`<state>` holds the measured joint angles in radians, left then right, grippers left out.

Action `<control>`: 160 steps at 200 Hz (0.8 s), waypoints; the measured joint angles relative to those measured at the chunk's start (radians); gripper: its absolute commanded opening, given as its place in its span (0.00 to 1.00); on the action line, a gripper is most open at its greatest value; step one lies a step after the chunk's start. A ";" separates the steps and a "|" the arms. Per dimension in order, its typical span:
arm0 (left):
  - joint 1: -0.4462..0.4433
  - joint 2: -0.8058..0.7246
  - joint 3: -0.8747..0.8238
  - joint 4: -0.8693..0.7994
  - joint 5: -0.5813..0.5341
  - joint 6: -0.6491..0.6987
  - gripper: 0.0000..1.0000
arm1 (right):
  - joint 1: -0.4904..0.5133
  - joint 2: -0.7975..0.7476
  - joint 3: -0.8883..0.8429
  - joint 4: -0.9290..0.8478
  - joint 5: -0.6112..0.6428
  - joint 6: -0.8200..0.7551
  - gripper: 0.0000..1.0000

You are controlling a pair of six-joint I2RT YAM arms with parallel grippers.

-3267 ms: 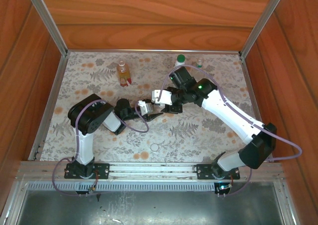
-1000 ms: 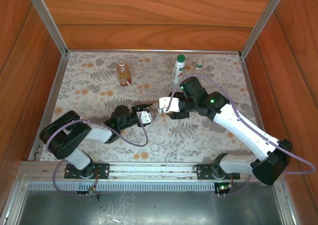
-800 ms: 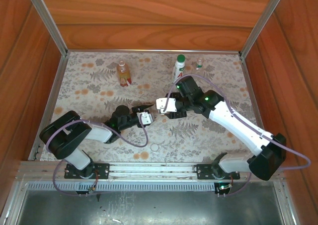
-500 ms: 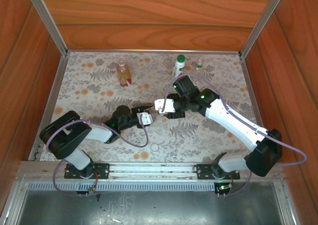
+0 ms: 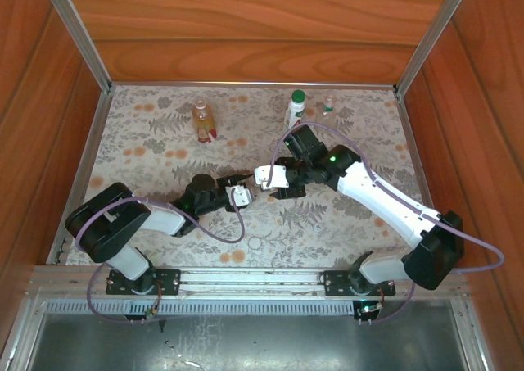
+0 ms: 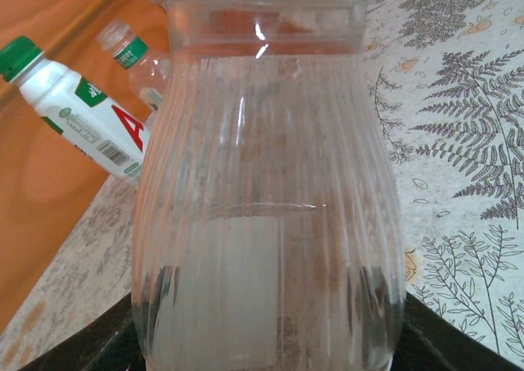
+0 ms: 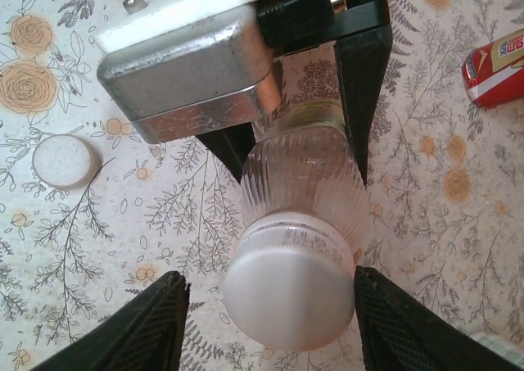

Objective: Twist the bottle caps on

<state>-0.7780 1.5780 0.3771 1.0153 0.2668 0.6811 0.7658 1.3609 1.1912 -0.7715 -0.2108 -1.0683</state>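
My left pincer point(image 6: 274, 342) clamped the thin, slick bottle point(image 6: 270, 183) by its belly while my right pincer point(image 7: 270, 277) stood wide astride its cap point(image 7: 288, 296), seemingly clear.

White-and-black arms point(image 5: 383, 197), purple cables point(image 5: 233, 236); green lights point(image 5: 333, 157)

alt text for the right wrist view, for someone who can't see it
A clear ribbed bottle with a white cap points at the camera, gripped at its far end by the left fingers, with the right fingers spread either side of the cap. A loose white cap lies on the floral tablecloth.
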 measured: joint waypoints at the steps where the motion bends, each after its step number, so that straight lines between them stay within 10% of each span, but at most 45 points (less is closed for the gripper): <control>1: 0.000 0.000 0.000 0.000 0.000 0.000 0.57 | 0.000 0.000 0.000 0.000 0.000 0.000 0.56; 110: 0.001 -0.017 0.000 -0.029 -0.025 -0.002 0.57 | 0.000 0.003 -0.026 0.076 0.038 0.109 0.34; 160: 0.008 -0.024 0.015 -0.039 -0.055 0.002 0.57 | 0.001 -0.024 -0.066 0.174 0.068 0.703 0.17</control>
<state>-0.7704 1.5543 0.3920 0.9764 0.2119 0.6827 0.7666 1.3373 1.1248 -0.5980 -0.1425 -0.3653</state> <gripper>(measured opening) 0.572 0.406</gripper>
